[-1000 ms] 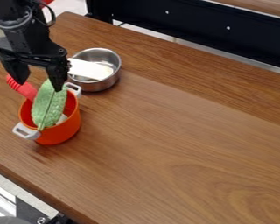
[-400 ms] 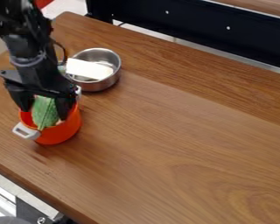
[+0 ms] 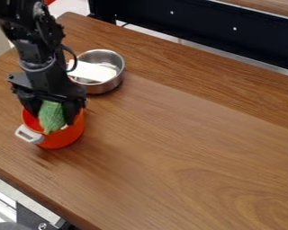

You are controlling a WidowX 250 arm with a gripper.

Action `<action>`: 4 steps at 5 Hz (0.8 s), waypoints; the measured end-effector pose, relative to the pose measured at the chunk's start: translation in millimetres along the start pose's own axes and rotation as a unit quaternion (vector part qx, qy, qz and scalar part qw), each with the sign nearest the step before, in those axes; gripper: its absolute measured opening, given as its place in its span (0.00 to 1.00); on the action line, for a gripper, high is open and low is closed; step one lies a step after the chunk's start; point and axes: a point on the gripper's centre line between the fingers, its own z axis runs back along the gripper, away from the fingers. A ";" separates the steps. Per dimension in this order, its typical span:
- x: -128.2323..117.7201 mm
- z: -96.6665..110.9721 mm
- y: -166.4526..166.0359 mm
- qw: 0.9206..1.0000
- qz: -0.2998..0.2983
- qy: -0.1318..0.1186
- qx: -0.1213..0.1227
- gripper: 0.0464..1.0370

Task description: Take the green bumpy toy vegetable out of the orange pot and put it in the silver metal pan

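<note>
I find the orange pot (image 3: 62, 139) upright on the bench (image 3: 170, 134), toward its near edge, with a pale handle (image 3: 29, 134) facing that edge. My main concern is tipping: a finger low in the pot could catch the wall and drag or topple it. Second, an uneven pinch could let the green vegetable (image 3: 52, 117) roll or slide deeper, since it narrows toward its near end. Third, a sideways swing of the arm (image 3: 41, 58) could knock the steel bowl (image 3: 112, 81) beyond the pot.

The vegetable is light green, with a rough, ridged skin and a tapered near end. It sits inside the pot, leaning, its upper part between the fingers of my hand (image 3: 52, 118). Those fingers stand apart, one on each side of it; I cannot confirm pressure on the skin. I note a small pale piece beside it. Farther back, the bowl carries a white block (image 3: 89, 71), resting aslant.
</note>
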 end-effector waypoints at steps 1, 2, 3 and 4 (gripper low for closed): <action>0.4 -0.5 1.5 1.000 0.010 0.003 -0.006 0.73; 3.5 1.5 3.5 1.000 0.013 0.001 -0.010 0.73; 9.5 7.2 4.6 1.000 0.017 0.005 -0.012 0.73; 17.3 17.7 3.6 0.999 0.034 0.011 -0.032 0.73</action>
